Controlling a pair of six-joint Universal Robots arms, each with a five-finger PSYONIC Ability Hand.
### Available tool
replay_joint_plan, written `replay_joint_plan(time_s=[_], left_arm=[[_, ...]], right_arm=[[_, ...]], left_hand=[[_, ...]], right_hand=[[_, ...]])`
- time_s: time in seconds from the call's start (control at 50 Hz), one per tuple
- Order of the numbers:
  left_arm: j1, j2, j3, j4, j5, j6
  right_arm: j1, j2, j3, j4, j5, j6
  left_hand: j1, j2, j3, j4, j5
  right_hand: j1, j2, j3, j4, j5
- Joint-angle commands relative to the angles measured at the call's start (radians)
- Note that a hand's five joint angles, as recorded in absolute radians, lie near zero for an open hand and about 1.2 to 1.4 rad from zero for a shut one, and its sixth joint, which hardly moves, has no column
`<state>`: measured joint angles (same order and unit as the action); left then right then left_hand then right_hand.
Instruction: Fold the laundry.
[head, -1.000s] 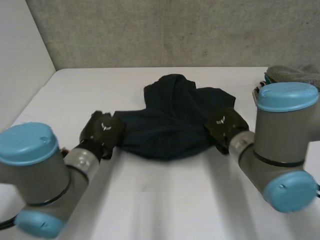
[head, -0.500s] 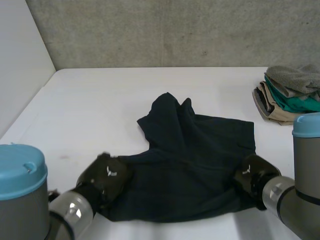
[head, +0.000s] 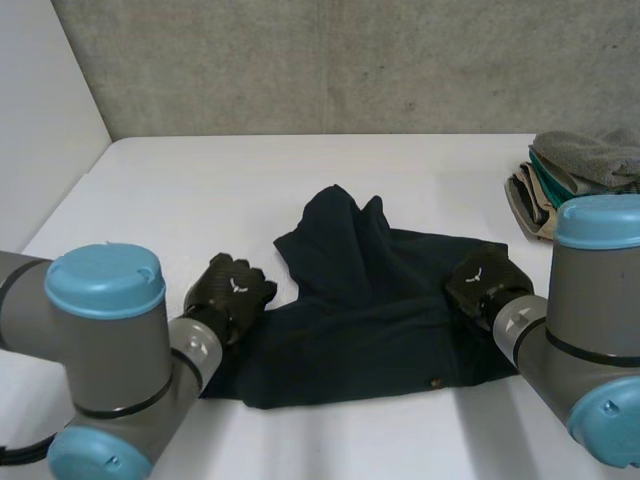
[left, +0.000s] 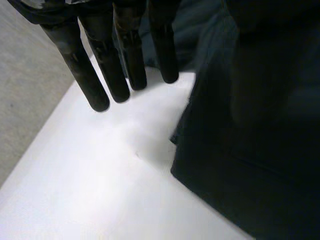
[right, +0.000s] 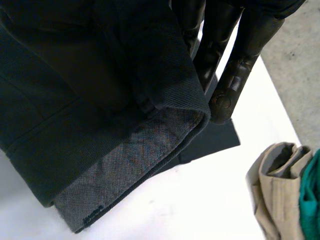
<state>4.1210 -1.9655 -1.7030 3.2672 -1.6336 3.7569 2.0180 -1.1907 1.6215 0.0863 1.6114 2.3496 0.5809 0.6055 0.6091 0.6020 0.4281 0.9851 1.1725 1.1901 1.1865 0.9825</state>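
Observation:
A dark navy garment lies spread on the white table, bunched into a peak at its far side. My left hand is at the garment's left edge. In the left wrist view its fingers are straight over bare table, with the cloth beside them and nothing in them. My right hand is at the garment's right edge. In the right wrist view its fingers are curled round a folded-over band of the cloth, whose grey inner side shows.
A stack of folded clothes in grey, teal and beige sits at the table's far right, and its beige piece lies just past my right hand. A wall borders the table on the left and at the back.
Both hands pulled the garment toward the near edge and it now lies flatter. The left hand has let go of the left edge and straightened its fingers. The right hand keeps its hold.

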Motion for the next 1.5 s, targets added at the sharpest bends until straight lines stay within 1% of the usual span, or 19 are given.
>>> replay_joint_plan(time_s=[0.02, 0.16, 0.36, 0.4, 0.46, 0.48, 0.52, 0.66, 0.78, 0.86, 0.94, 0.98, 1.04, 1.06, 1.1, 1.12, 1.18, 1.36, 1.5], left_arm=[[0.005, 0.039, -0.032, -0.115, 0.000, -0.002], [0.016, 0.021, -0.010, -0.120, 0.006, -0.002], [0.016, -0.090, 0.060, -0.121, 0.000, -0.002], [0.016, -0.092, 0.062, -0.121, 0.000, -0.002], [0.016, -0.095, 0.065, -0.120, 0.001, -0.002], [0.013, -0.095, 0.068, -0.116, 0.001, -0.002], [0.015, -0.093, 0.071, -0.109, 0.001, -0.002], [0.013, -0.076, 0.112, -0.021, 0.000, 0.003], [0.021, -0.096, 0.262, 0.123, 0.000, 0.015], [0.047, -0.168, 0.434, 0.212, -0.005, 0.021], [0.100, -0.216, 0.636, 0.305, 0.000, 0.072], [0.113, -0.219, 0.754, 0.407, -0.003, 0.086], [0.111, -0.216, 0.825, 0.527, -0.009, 0.080], [0.110, -0.211, 0.845, 0.617, -0.017, 0.073], [0.108, -0.194, 0.847, 0.696, -0.026, 0.067], [0.110, -0.159, 0.839, 0.762, -0.035, 0.060], [0.111, -0.119, 0.807, 0.793, -0.045, 0.041], [0.111, -0.059, 0.496, 0.730, -0.049, 0.003], [0.104, -0.053, 0.228, 0.649, -0.046, 0.007]], right_arm=[[-0.007, -0.016, 0.047, -0.003, -0.004, 0.005], [-0.007, -0.050, 0.080, -0.019, -0.007, 0.002], [-0.007, -0.104, 0.141, -0.069, -0.018, -0.007], [-0.007, -0.107, 0.150, -0.076, -0.021, -0.007], [-0.007, -0.104, 0.152, -0.080, -0.021, -0.007], [-0.007, -0.104, 0.152, -0.082, -0.021, -0.007], [-0.005, -0.101, 0.150, -0.086, -0.021, -0.007], [0.002, -0.063, 0.078, -0.106, -0.019, -0.035], [0.005, 0.036, -0.101, -0.166, -0.011, -0.098], [0.007, 0.106, -0.274, -0.264, -0.011, -0.113], [0.007, 0.160, -0.448, -0.440, -0.016, -0.119], [0.005, 0.180, -0.531, -0.609, -0.033, -0.112], [-0.004, 0.194, -0.601, -0.866, -0.091, -0.101], [-0.005, 0.195, -0.617, -0.917, -0.108, -0.099], [-0.004, 0.198, -0.644, -1.046, -0.140, -0.087], [-0.004, 0.200, -0.653, -1.066, -0.142, -0.079], [-0.005, 0.201, -0.681, -1.070, -0.136, -0.020], [-0.005, 0.230, -0.643, -0.910, -0.131, 0.037], [-0.002, 0.283, -0.493, -0.789, -0.166, 0.045]], left_hand=[[-0.062, -0.087, -0.090, -0.083, -0.084], [-0.083, -0.107, -0.111, -0.104, -0.104], [-0.056, -0.081, -0.084, -0.077, -0.078], [0.014, -0.011, -0.014, -0.007, -0.008], [0.357, 0.332, 0.328, 0.335, 0.335], [0.645, 0.621, 0.617, 0.624, 0.624], [0.815, 0.790, 0.787, 0.794, 0.793], [0.815, 0.791, 0.787, 0.794, 0.794], [0.815, 0.791, 0.787, 0.794, 0.794], [0.815, 0.791, 0.787, 0.794, 0.794], [0.815, 0.791, 0.787, 0.794, 0.794], [0.815, 0.791, 0.787, 0.794, 0.794], [0.815, 0.791, 0.787, 0.794, 0.794], [0.815, 0.791, 0.787, 0.794, 0.794], [0.815, 0.791, 0.787, 0.794, 0.794], [0.815, 0.791, 0.787, 0.794, 0.794], [0.815, 0.791, 0.787, 0.794, 0.794], [0.815, 0.791, 0.787, 0.794, 0.794], [0.815, 0.791, 0.787, 0.794, 0.794]], right_hand=[[0.411, 0.224, 0.206, 0.210, 0.239], [0.411, 0.224, 0.206, 0.210, 0.239], [0.411, 0.224, 0.206, 0.210, 0.239], [0.411, 0.224, 0.206, 0.210, 0.239], [0.411, 0.224, 0.206, 0.210, 0.239], [0.411, 0.224, 0.206, 0.210, 0.239], [0.411, 0.224, 0.206, 0.210, 0.239], [0.411, 0.224, 0.206, 0.210, 0.239], [0.411, 0.224, 0.206, 0.210, 0.239], [0.411, 0.224, 0.206, 0.210, 0.239], [0.411, 0.224, 0.206, 0.210, 0.239], [0.411, 0.224, 0.206, 0.210, 0.239], [0.411, 0.224, 0.206, 0.210, 0.239], [0.411, 0.224, 0.206, 0.210, 0.239], [0.411, 0.224, 0.206, 0.210, 0.239], [0.411, 0.224, 0.206, 0.210, 0.239], [0.411, 0.224, 0.206, 0.210, 0.239], [0.411, 0.224, 0.206, 0.210, 0.239], [0.411, 0.224, 0.206, 0.210, 0.239]])
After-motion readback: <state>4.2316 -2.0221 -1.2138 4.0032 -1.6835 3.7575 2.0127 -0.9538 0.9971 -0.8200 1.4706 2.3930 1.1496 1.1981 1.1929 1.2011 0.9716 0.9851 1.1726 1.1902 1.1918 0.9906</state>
